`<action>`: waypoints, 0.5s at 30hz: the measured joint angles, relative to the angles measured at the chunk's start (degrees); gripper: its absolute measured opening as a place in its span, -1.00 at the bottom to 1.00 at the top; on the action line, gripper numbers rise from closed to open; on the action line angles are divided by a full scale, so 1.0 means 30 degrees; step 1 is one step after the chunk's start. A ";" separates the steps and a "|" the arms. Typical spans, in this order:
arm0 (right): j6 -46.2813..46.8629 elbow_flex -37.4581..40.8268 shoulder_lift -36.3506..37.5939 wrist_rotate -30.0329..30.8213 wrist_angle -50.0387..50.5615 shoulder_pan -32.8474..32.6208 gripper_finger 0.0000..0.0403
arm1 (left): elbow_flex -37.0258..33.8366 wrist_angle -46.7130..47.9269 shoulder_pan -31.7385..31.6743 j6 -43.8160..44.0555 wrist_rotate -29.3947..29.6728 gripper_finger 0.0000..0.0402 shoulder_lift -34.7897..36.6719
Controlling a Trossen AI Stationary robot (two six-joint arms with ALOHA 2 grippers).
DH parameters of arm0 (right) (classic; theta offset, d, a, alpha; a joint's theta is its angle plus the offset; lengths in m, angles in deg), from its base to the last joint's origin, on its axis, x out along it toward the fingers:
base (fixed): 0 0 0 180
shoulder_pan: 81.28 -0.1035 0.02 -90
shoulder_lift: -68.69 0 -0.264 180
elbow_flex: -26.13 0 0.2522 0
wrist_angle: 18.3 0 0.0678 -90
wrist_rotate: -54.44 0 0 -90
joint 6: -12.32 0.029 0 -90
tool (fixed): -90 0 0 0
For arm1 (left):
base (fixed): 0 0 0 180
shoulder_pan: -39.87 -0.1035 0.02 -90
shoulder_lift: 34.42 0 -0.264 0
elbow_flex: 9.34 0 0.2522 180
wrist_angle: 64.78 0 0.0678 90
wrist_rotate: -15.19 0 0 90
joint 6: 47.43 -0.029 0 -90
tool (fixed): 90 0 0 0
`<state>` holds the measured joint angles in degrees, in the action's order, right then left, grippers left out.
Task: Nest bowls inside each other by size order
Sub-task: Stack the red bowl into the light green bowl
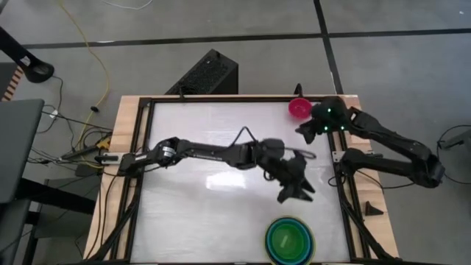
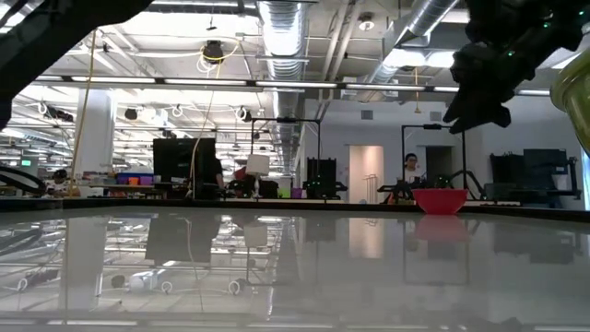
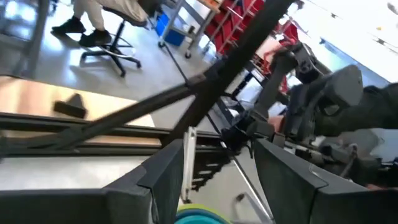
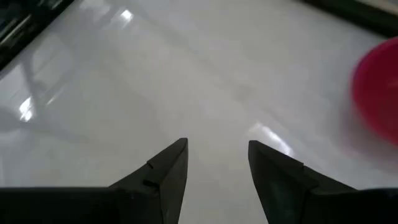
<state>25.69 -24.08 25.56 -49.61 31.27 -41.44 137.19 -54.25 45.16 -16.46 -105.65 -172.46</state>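
Note:
A stack of nested bowls (image 1: 290, 240) stands at the table's near right: lime green inside, teal and light blue around it, an olive rim outermost. Its rim shows in the left wrist view (image 3: 199, 216). The small magenta-pink bowl (image 1: 299, 109) stands alone on its base at the far right, also in the low view (image 2: 440, 200) and the right wrist view (image 4: 379, 87). My left gripper (image 1: 296, 191) is open and empty above the table, just beyond the stack. My right gripper (image 1: 309, 129) is open and empty, just near of the pink bowl.
A black frame (image 1: 344, 177) runs round the white table top. A small black block (image 1: 373, 209) lies on the wooden border at the right. The left half of the table top (image 1: 191, 213) is bare.

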 joint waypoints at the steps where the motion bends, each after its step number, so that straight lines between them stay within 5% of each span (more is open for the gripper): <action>1: -0.0053 0.0000 -0.0008 0.0251 -0.0155 0.0368 0.01 | 0.0000 0.0029 -0.0191 0.0043 -0.0045 -0.08 0.0119; 9: -0.1690 0.0007 -0.2785 -0.0283 -0.0741 0.3632 0.01 | -0.0015 0.0840 -0.1736 -0.0585 -0.0141 -0.08 0.1864; 15: -0.3455 0.0014 -0.5690 -0.0346 -0.1562 0.4890 0.01 | -0.0015 0.4820 -0.2999 -0.3059 0.0397 -0.08 0.4033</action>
<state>15.33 -24.04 8.49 -50.65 26.59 -26.77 137.15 -39.79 36.16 -25.64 -104.46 -160.36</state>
